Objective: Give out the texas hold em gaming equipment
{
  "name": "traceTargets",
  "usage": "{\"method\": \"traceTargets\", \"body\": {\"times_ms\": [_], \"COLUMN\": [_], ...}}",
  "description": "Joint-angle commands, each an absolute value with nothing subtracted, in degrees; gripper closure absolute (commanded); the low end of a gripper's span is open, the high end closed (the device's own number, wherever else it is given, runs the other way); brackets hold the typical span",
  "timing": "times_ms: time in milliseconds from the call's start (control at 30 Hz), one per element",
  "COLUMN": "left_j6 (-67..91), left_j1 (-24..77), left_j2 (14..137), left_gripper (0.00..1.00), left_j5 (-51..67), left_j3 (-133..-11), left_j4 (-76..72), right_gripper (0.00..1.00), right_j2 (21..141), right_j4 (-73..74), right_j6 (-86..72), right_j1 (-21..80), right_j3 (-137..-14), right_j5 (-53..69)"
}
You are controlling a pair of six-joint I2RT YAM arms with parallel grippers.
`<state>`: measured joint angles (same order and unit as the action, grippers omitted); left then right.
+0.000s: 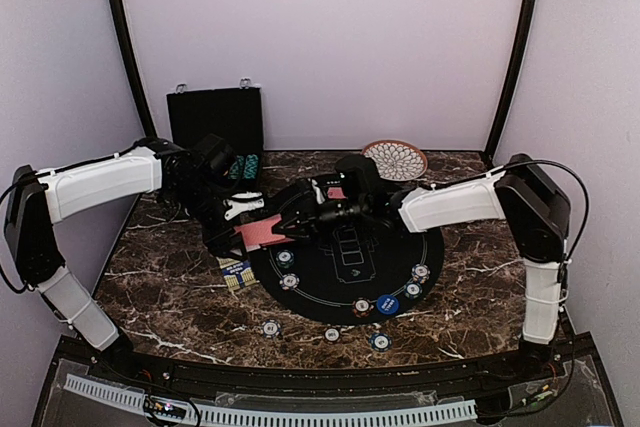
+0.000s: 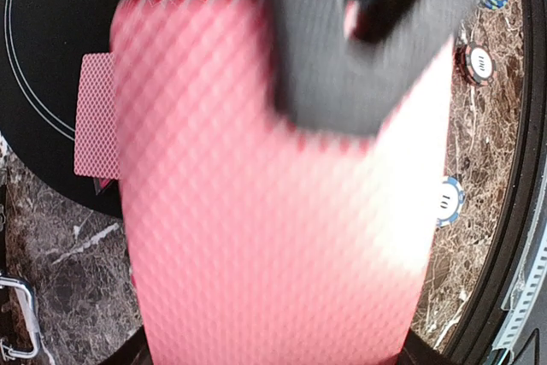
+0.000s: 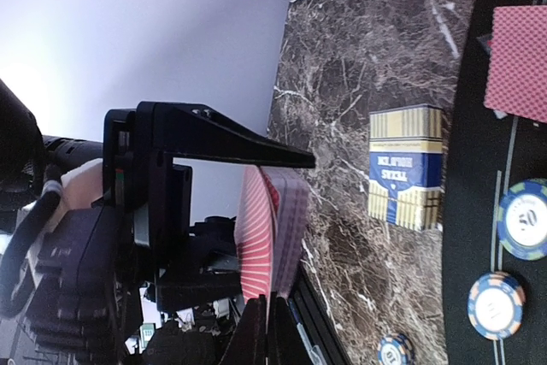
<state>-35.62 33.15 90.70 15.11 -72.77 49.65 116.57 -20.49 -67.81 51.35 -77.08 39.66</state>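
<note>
My left gripper point(image 1: 240, 209) is shut on a deck of red-backed cards point(image 1: 262, 232) held over the left edge of the black round mat point(image 1: 350, 257). The deck fills the left wrist view point(image 2: 273, 237) and hides that gripper's jaws. My right gripper point(image 1: 292, 219) is at the deck; in the right wrist view point(image 3: 269, 335) its fingers pinch the edge of the top card point(image 3: 256, 237), which bows off the deck. Two cards lie face down on the mat. Striped chips point(image 1: 286, 257) and a blue button point(image 1: 388, 304) sit on the mat's near rim.
A yellow-and-blue card box point(image 1: 236, 272) lies on the marble left of the mat. Three chips point(image 1: 332, 334) lie in front of the mat. The open black case point(image 1: 215, 122) stands at the back left and a patterned plate point(image 1: 395, 159) at the back.
</note>
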Motion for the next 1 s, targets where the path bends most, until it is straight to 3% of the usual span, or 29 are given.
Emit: {"method": "traceTargets", "body": {"times_ms": [0, 433, 967], "left_j6": [-36.2, -36.2, -36.0], "left_j1": [32.5, 32.5, 32.5], "left_j2": [89.1, 89.0, 88.9], "left_gripper": [0.88, 0.88, 0.88], "left_j5": [13.7, 13.8, 14.5], "left_j3": [-71.9, -72.4, -73.1], "left_j4": [51.0, 51.8, 52.5], "right_gripper": [1.00, 1.00, 1.00], "right_j2": [110.1, 98.1, 91.9], "right_j4": [-18.9, -3.3, 15.7], "right_j6": [-65.1, -53.4, -39.0], "right_j1": [48.2, 38.0, 29.1], "right_j3": [-71.4, -56.9, -49.5], "right_j5": [40.4, 40.9, 36.7]}}
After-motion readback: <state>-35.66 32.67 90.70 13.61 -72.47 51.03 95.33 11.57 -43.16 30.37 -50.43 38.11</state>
